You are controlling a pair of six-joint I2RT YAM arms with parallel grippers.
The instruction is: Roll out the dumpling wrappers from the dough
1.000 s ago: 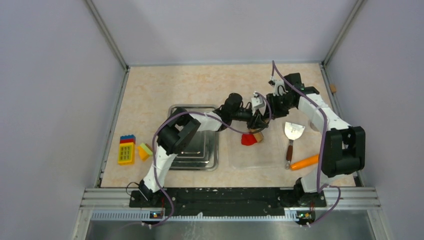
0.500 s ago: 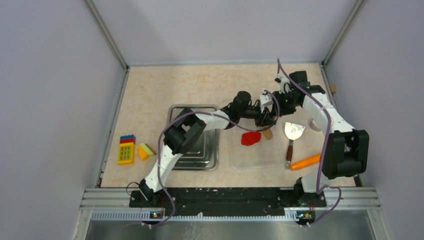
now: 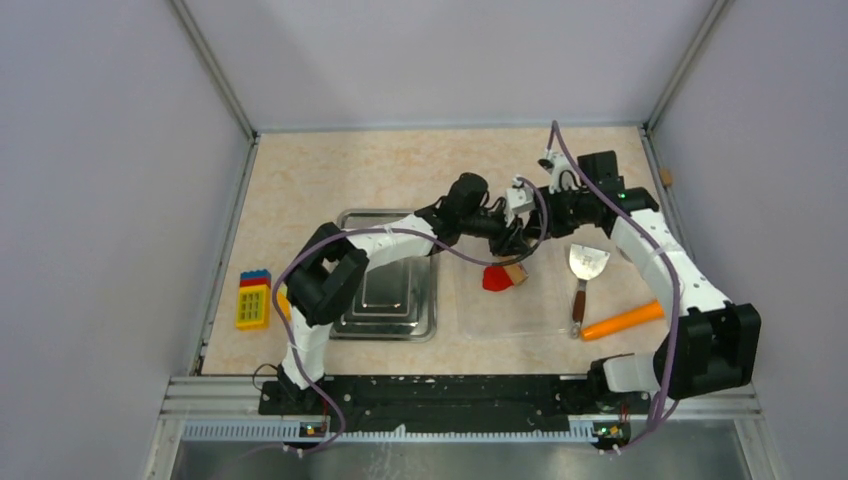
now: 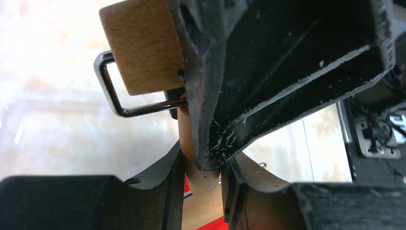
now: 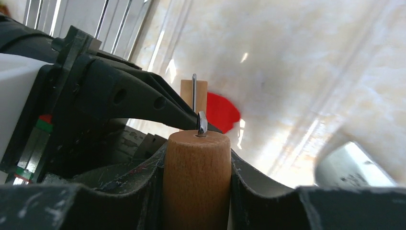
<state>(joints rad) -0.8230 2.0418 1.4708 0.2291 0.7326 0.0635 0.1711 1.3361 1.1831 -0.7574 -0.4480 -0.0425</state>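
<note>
The red dough lies flattened on a clear sheet. A small wooden roller rests its drum on the dough's right edge. My left gripper and right gripper meet over it, both shut on the roller's wooden handle. The left wrist view shows the drum in its wire frame beyond my left gripper, with dough below. In the right wrist view the handle fills my right gripper, and the dough lies beyond. No dumpling wrappers are in view.
A steel tray sits left of the sheet under the left arm. A spatula and an orange carrot lie to the right. Toy blocks stand near the left edge.
The roller went back and right off the dough, then returned forward onto its right edge. Both grippers moved with it, and the right arm's elbow swung out to the right.
</note>
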